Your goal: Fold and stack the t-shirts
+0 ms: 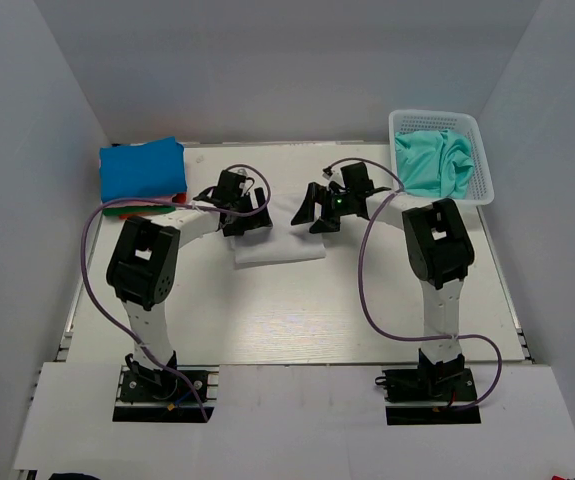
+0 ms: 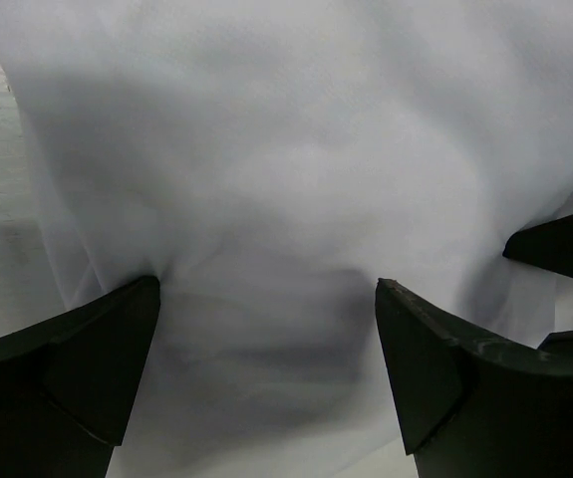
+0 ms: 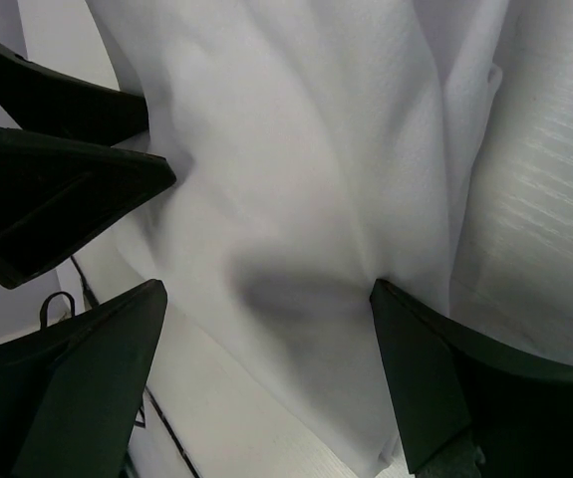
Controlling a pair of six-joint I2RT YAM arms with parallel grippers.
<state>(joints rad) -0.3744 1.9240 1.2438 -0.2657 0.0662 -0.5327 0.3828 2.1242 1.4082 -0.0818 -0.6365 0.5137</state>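
A white t-shirt (image 1: 279, 245) lies folded on the table's middle. My left gripper (image 1: 245, 218) is over its left end and my right gripper (image 1: 319, 214) over its right end. In the left wrist view the left gripper (image 2: 266, 299) is open, both fingertips resting on the white cloth (image 2: 296, 169). In the right wrist view the right gripper (image 3: 266, 299) is open too, its tips on the white cloth (image 3: 306, 169). A folded blue t-shirt (image 1: 142, 168) tops a stack at the back left, with red (image 1: 157, 203) and green (image 1: 117, 211) edges under it. A teal t-shirt (image 1: 432, 160) lies crumpled in the basket.
The white lattice basket (image 1: 482, 150) stands at the back right. Purple cables (image 1: 92, 250) loop beside both arms. The other gripper's black fingers show in the right wrist view (image 3: 57, 179) and at the right edge of the left wrist view (image 2: 565, 244). White walls close in three sides.
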